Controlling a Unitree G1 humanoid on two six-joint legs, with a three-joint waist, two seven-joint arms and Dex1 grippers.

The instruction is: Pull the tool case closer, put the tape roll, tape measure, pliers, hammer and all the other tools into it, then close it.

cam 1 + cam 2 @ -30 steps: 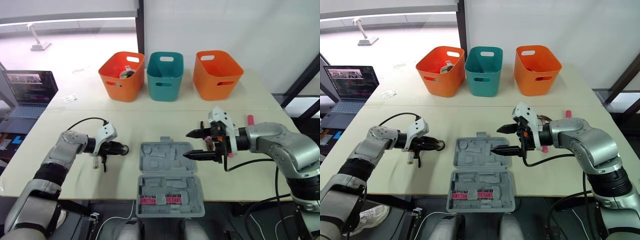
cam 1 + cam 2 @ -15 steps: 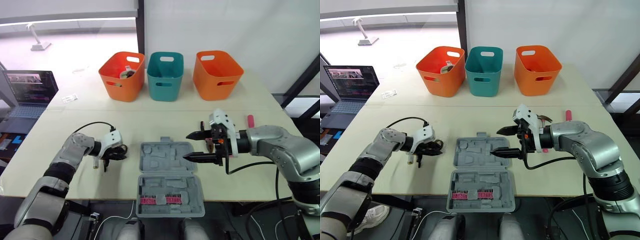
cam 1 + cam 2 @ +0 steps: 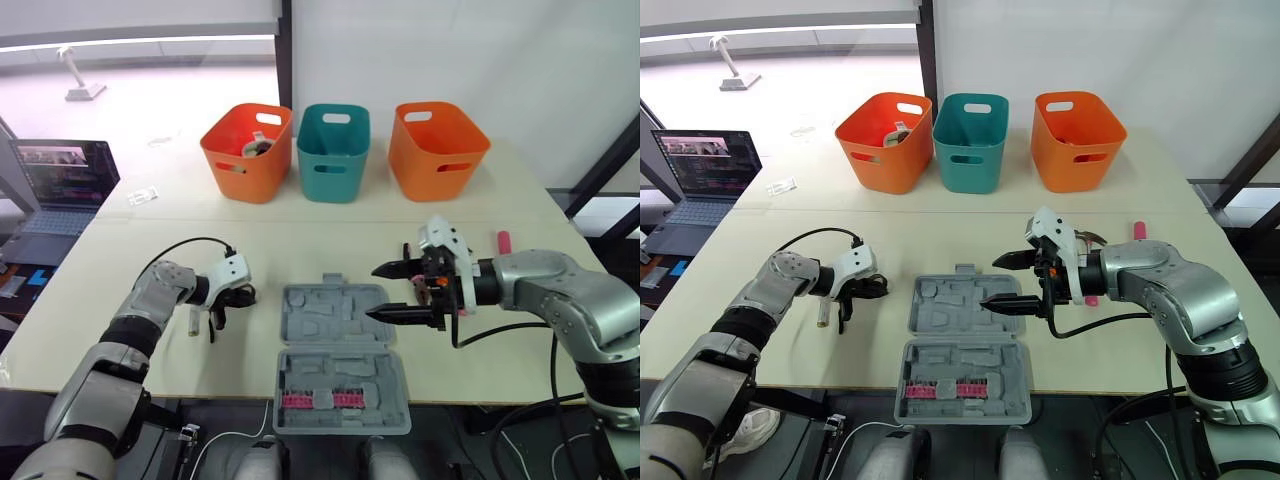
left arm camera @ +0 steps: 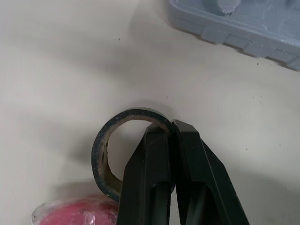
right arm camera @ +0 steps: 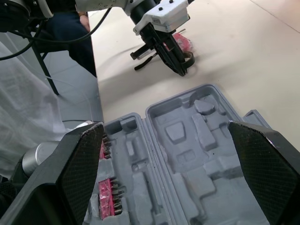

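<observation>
left gripper (image 4: 172,124) has its two black fingers pressed almost together on the wall of the tape roll (image 4: 106,149), with the thin rim of the dark ring caught between the tips. the roll is low at the table (image 3: 300,235), on the left of the tool case (image 3: 335,312) and a little apart from it; i cannot tell if it rests on the surface or is just above it. a red thing (image 4: 70,213) lies close beside the roll, but what it is cannot be told.

right gripper (image 3: 372,292) is spread wide and holds nothing. it hangs over the right edge of the case's farther half, with one fingertip pointing above the grey tray and the other lower over it.

the tool case is open and lies flat near the front edge of the table, between the two arms. both halves are grey with moulded pockets. the nearer half carries a row of pink bits (image 3: 318,400).

no writing can be read. the laptop (image 3: 65,175) at the far left shows a lit screen, and a small white card (image 3: 143,196) lies on the table near it, both too small to read.

at the far side stand three baskets in a row: an orange basket (image 3: 247,152) with something inside, a teal basket (image 3: 334,152), and a second orange basket (image 3: 439,150). a pink pen-like thing (image 3: 503,240) lies at the right, behind the right arm.
</observation>
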